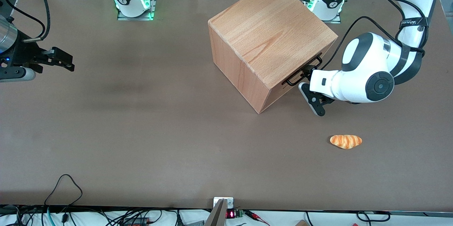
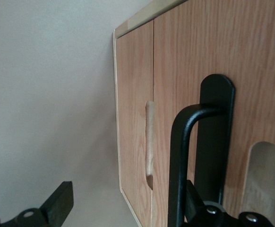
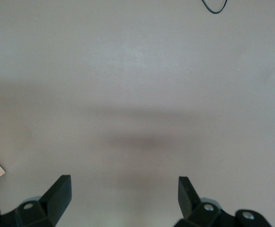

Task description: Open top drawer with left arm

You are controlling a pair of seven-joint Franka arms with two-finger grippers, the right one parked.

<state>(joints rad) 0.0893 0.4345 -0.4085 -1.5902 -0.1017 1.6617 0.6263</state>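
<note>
Left claw (image 1: pixel 308 83) is spread wide at the top drawer (image 1: pixel 304 74), w/ one finger (image 2: pixel 201 201) tucked inside the black handle (image 2: pixel 182 161). Drawer looks shut. Hook or clench first, then pull straight out from the cabinet (image 1: pixel 269 31) front, no twisting.

Light beech top drawer (image 2: pixel 184 61) sits shut, flush in its wooden cube, its thin black U-shaped handle (image 1: pixel 300 72) projecting from the front. The white left arm (image 1: pixel 368 74) reaches in; its gripper (image 1: pixel 307 77) is at the handle, jaws spread.

Front view high, looks down — left wrist view close on top drawer (image 2: pixel 194 71) handle (image 2: pixel 184 156).
</note>
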